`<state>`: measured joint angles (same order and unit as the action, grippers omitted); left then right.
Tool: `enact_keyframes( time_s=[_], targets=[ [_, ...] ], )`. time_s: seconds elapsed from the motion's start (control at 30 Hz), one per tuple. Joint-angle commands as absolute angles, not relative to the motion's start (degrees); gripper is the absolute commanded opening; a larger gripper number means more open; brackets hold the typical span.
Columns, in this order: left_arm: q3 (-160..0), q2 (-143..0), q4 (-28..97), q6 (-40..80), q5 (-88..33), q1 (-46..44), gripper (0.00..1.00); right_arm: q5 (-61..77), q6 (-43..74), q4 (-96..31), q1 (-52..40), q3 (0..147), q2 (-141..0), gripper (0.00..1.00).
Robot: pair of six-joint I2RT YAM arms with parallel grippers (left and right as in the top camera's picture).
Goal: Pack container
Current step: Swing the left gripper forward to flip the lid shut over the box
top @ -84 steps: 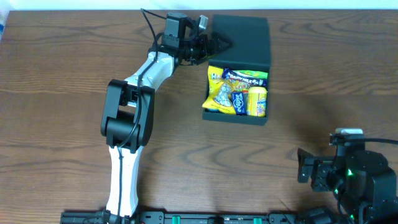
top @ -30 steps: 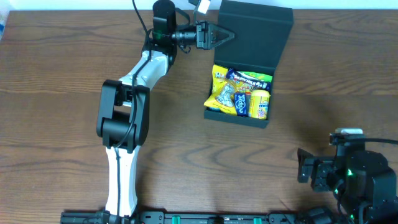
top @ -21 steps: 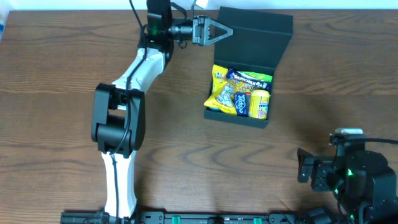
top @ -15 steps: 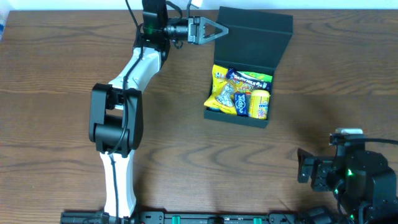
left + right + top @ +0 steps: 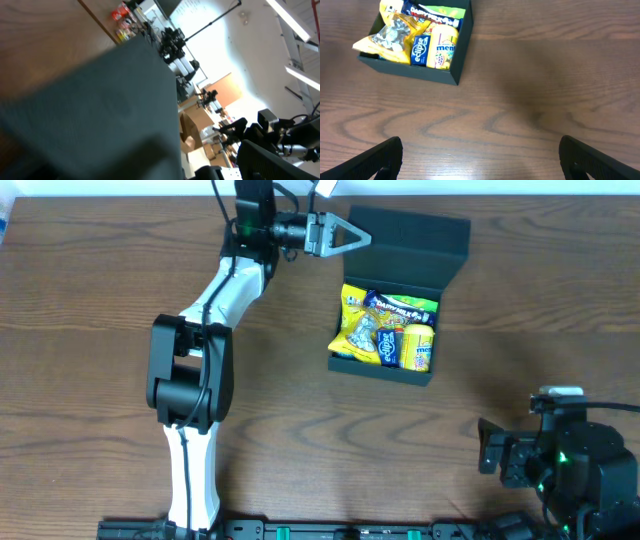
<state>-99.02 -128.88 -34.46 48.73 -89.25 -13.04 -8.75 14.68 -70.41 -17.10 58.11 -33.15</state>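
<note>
The left pincer (image 5: 366, 238), tips spread apart, meets the raised lid (image 5: 412, 230) of the container (image 5: 380, 368), which sits near, beside the tips. It looks rigid and probably light: press the lid's free edge.

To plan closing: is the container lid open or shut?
Open. The lid of the container stands raised, and snack packets inside show.
</note>
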Motion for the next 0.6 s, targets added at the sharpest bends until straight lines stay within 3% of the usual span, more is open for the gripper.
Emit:
enact_keyframes(
  time_s=[0.0,0.37,0.57],
  targets=[
    [-100.2,-127.59,-34.74,49.17,-89.95,-13.47,0.96,-8.8,15.42,-70.28,-16.8,57.95,-33.01,0.99],
    [-99.74,-127.59,-34.22,49.32,-83.07,-13.23,0.96,-8.8,15.42,-70.28,-16.8,57.95,-33.01,0.99],
    [-99.88,-127.59,-31.42,47.79,-73.58,-10.63,0.96,-8.8,15.42,-70.26,-16.8,57.95,-33.01,0.99]
  ],
)
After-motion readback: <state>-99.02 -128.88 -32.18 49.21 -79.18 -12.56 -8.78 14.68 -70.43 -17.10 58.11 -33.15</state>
